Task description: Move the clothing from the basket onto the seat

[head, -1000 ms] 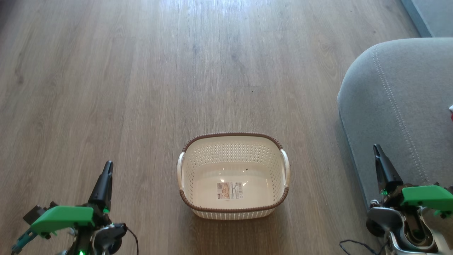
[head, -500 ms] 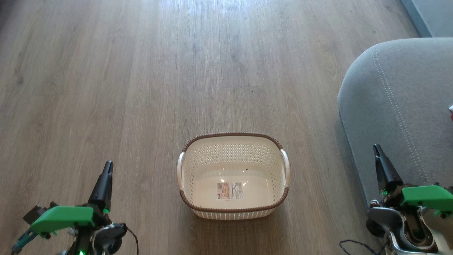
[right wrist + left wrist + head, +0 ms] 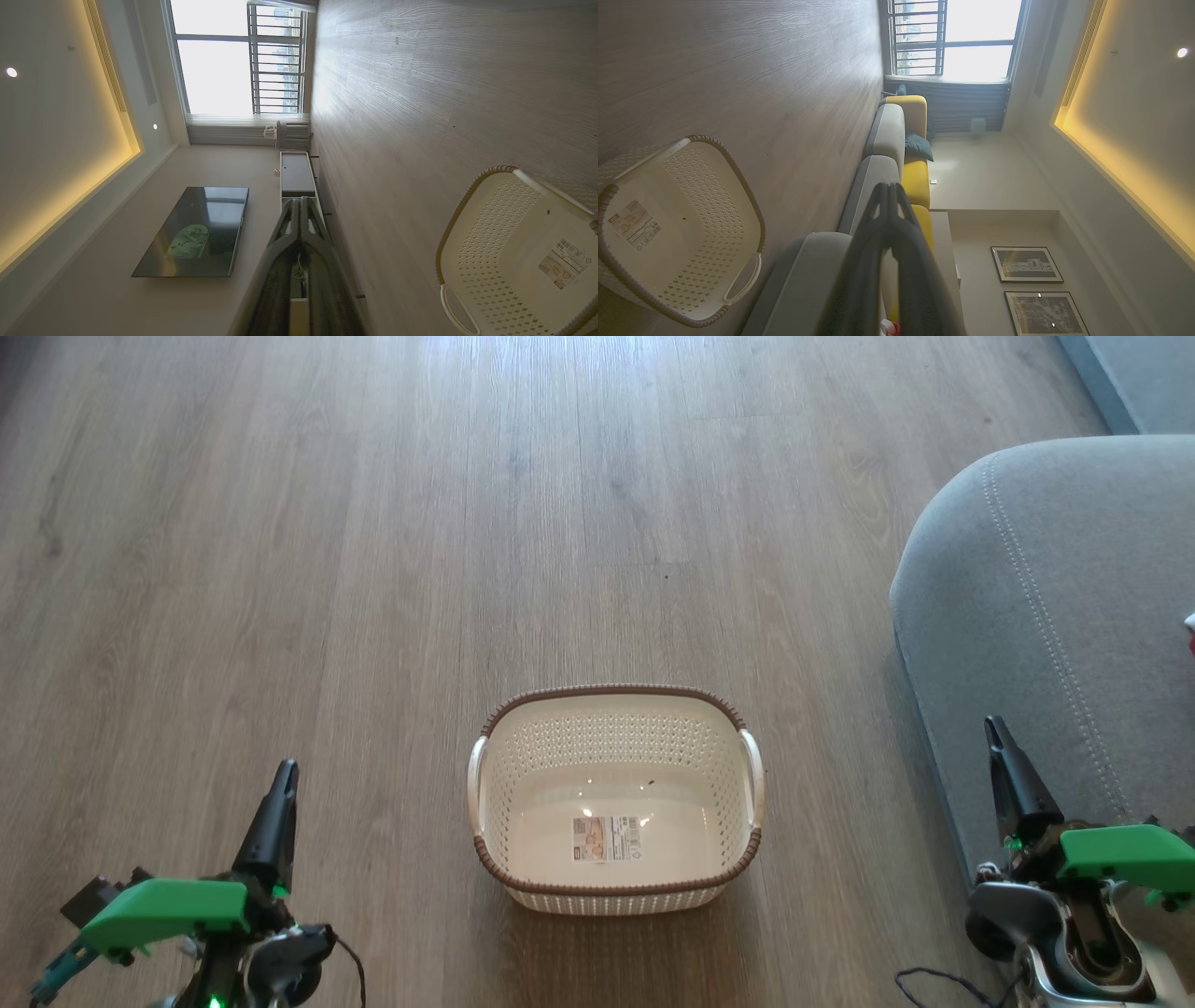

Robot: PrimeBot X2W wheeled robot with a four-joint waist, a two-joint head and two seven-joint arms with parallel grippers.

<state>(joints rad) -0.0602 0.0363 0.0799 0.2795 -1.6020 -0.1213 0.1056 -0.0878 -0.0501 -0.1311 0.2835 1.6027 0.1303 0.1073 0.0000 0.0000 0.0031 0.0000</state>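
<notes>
Head view: cream basket (image 3: 611,693) on wood floor (image 3: 373,569) holds a label sticker (image 3: 608,838) on its inner bottom; left gripper (image 3: 287,769) and right gripper (image 3: 993,726) are both closed.

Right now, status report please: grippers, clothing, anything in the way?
Left gripper shut, empty. Right gripper shut, empty. Cream perforated plastic basket empty; red-and-white fabric edge on grey upholstered seat. No obstruction seen.

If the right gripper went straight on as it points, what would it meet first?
Nothing close. The right gripper points along the floor, clear of the basket; first in line looks like the low cabinet by the wall, depth unclear.
</notes>
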